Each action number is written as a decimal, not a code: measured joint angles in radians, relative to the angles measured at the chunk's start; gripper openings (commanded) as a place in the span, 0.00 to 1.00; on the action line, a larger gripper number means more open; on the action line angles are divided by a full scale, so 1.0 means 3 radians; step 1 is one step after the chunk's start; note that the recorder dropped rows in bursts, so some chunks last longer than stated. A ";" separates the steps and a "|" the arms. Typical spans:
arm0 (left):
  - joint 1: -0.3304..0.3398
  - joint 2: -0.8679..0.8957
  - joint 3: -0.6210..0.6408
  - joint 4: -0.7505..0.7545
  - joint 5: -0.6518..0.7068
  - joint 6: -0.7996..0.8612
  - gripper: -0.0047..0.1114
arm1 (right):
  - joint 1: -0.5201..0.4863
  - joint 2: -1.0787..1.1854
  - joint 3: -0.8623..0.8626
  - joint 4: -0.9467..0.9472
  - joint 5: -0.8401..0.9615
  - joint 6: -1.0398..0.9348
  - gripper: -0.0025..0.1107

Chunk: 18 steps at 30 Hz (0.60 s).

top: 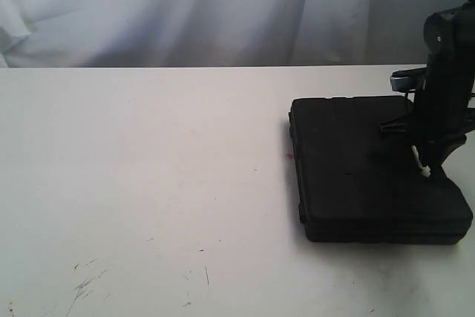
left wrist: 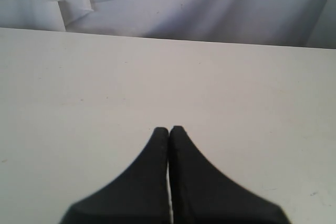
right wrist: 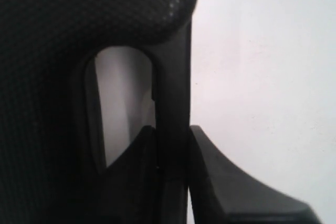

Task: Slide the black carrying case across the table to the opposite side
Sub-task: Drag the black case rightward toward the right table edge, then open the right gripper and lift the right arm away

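No legible text, label, brand or number on black carrying case or table.

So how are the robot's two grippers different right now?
The left gripper is shut tight with nothing in it, while the right gripper is clamped on the case handle. The left gripper has only bare table around it; the right gripper is at the black case. The left gripper is missing from the exterior view; the right gripper shows there. Both have black, pointed fingers.
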State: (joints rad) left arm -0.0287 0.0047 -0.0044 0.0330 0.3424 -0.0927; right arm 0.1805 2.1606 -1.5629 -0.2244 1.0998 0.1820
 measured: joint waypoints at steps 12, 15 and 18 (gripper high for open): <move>0.0000 0.0000 0.0000 0.0000 0.0000 0.0000 0.04 | 0.0004 -0.0034 0.0000 0.0078 -0.0009 0.0013 0.46; 0.0000 0.0000 0.0000 0.0000 0.0000 0.0000 0.04 | -0.0002 -0.0113 0.0000 0.0077 -0.0033 0.0034 0.47; 0.0000 0.0000 0.0000 0.0000 0.0000 0.0000 0.04 | -0.0016 -0.0227 0.0000 0.0085 -0.0047 0.0090 0.47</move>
State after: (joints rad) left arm -0.0287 0.0047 -0.0044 0.0330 0.3424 -0.0927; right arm 0.1756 2.0927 -1.5629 -0.1989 1.0857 0.2091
